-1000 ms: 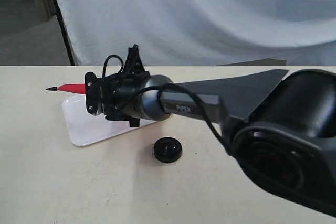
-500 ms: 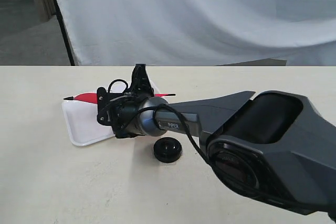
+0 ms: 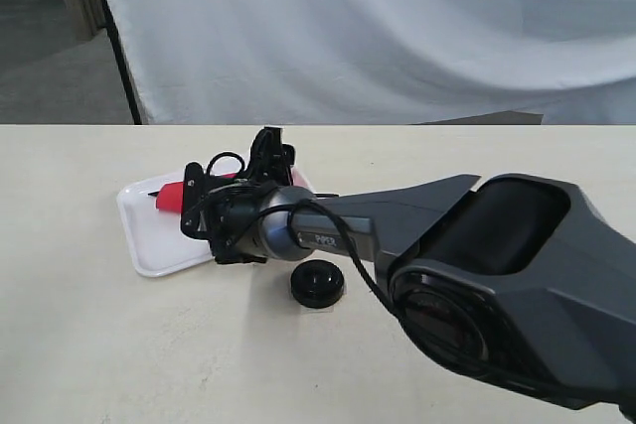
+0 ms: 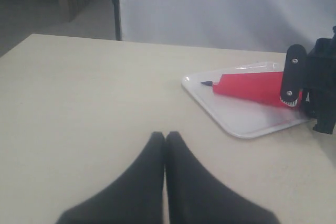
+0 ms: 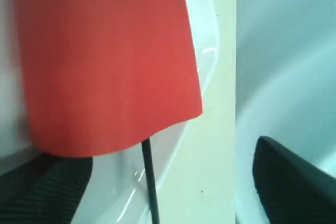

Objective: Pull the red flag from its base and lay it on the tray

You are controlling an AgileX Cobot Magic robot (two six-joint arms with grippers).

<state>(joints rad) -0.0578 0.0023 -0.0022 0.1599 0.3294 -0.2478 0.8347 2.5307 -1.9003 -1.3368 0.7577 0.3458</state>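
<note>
The red flag (image 3: 171, 196) lies on the white tray (image 3: 149, 245), its black tip pointing toward the tray's left end. My right gripper (image 3: 231, 178) hangs low over the tray's right half. In the right wrist view the red cloth (image 5: 105, 61) rests on the tray (image 5: 207, 61), and the thin pole (image 5: 149, 182) runs between the widely parted fingers of the open right gripper (image 5: 168, 182), touching neither. The round black base (image 3: 318, 285) stands by itself on the table in front of the tray. My left gripper (image 4: 165, 136) is shut on nothing, over bare table, well away from the tray (image 4: 247, 124).
A white cloth backdrop (image 3: 397, 27) hangs behind the beige table (image 3: 119, 345). The right arm's large dark body (image 3: 497, 285) fills the lower right of the exterior view. The left wrist view shows the flag (image 4: 252, 86) and one of the right gripper's fingers (image 4: 290, 77) over the tray.
The right gripper came down and a little to the right with the flag, from above the tray's right half to tray level. The flag now lies on the tray. The left gripper was already shut.
</note>
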